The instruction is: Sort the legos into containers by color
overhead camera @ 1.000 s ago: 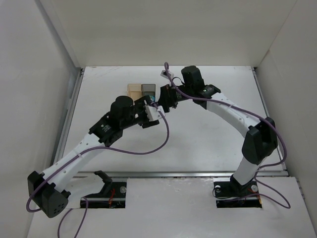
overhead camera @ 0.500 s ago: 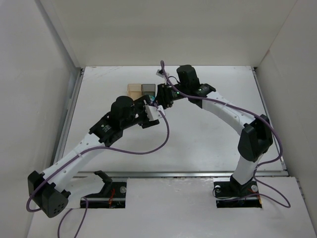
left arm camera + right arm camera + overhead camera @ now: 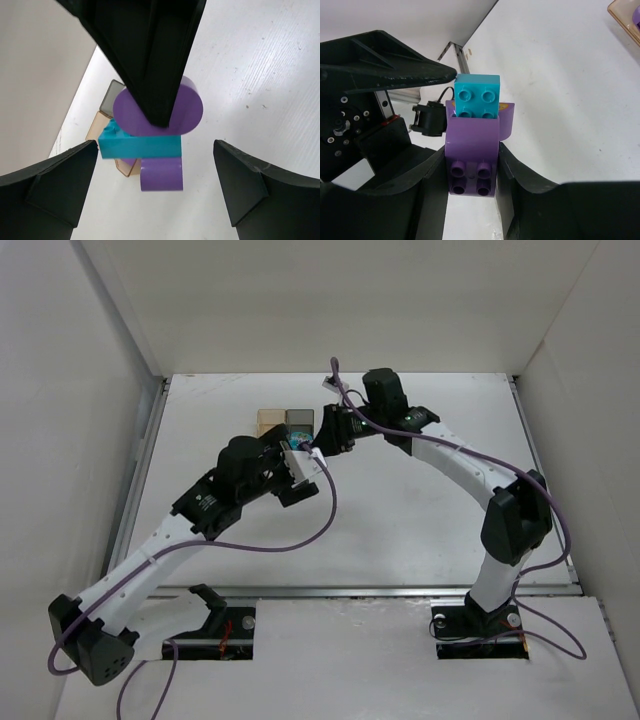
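A joined clump of legos hangs in the air: a purple brick point(image 3: 471, 150) with a teal brick point(image 3: 477, 95) stuck to it and a rounded purple piece point(image 3: 192, 107) behind. My right gripper point(image 3: 471, 172) is shut on the purple brick, its fingers point(image 3: 150, 55) coming down from above in the left wrist view. The left gripper point(image 3: 154, 150) stands wide open on both sides of the clump, touching nothing. Behind the clump sit the amber container point(image 3: 271, 421) and the grey container point(image 3: 300, 418), side by side. A purple lego shows inside the amber one point(image 3: 626, 15).
Both arms meet over the middle of the white table point(image 3: 420, 520), just in front of the containers. White walls enclose the table on the left, back and right. A metal rail point(image 3: 350, 590) runs along the near edge.
The left gripper has opened and let go of the lego clump. The right gripper has closed on it and shifted slightly toward the left arm.
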Available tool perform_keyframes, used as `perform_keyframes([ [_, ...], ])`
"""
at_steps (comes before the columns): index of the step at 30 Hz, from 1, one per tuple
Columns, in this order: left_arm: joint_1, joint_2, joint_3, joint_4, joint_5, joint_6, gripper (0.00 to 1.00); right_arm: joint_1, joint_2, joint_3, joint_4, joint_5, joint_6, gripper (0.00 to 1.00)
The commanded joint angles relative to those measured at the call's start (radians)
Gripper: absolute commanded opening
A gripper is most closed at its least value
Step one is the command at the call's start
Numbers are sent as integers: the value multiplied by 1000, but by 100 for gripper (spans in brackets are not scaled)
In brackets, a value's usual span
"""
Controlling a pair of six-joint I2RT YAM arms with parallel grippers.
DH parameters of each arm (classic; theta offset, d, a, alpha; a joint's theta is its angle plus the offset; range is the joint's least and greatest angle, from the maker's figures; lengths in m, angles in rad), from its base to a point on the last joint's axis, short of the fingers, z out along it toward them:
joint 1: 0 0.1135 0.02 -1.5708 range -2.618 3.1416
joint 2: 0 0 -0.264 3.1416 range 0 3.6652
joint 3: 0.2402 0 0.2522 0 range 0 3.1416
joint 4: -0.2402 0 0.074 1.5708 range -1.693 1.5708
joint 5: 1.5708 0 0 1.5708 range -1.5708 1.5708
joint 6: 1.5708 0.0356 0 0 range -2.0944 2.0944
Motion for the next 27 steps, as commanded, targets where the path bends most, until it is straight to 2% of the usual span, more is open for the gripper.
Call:
perform_keyframes([
  [1, -3, -47, 27, -31, -26, -50, 100, -9, -23, 14, 57, 7, 8, 0],
  [19, 7, 29, -15, 8, -13, 4, 100, -9, -70, -4, 80, -28, 29, 0],
  [27, 18, 4, -36, 46, -150, -42, 100, -9, -79, -4, 80, -16, 38, 0],
])
